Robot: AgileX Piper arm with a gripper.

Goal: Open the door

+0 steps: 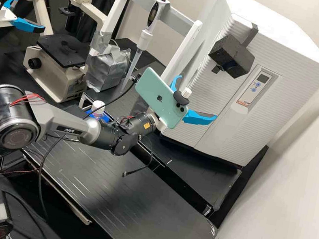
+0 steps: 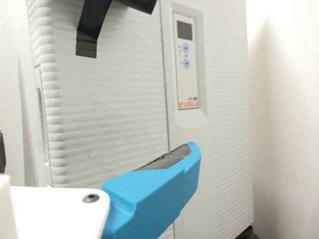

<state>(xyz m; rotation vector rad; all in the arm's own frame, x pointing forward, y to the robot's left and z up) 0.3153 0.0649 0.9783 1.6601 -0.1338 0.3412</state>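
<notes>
Door point(image 1: 224, 91) sits shut on white cabinet point(image 1: 282, 30), just ahead of the claw point(image 1: 198, 96); we see its blue fingers point(image 1: 198, 118) spread wide, gripping nothing, and can't tell if they touch the door.

A laboratory: in the high view, a microscope point(image 1: 62, 51) stands at ten o'clock, a pipette point(image 1: 144, 39) is held on a frame point(image 1: 178, 19) towards eleven, and a white cabinet point(image 1: 295, 98) with a control panel point(image 1: 255, 87) stands at two.
</notes>
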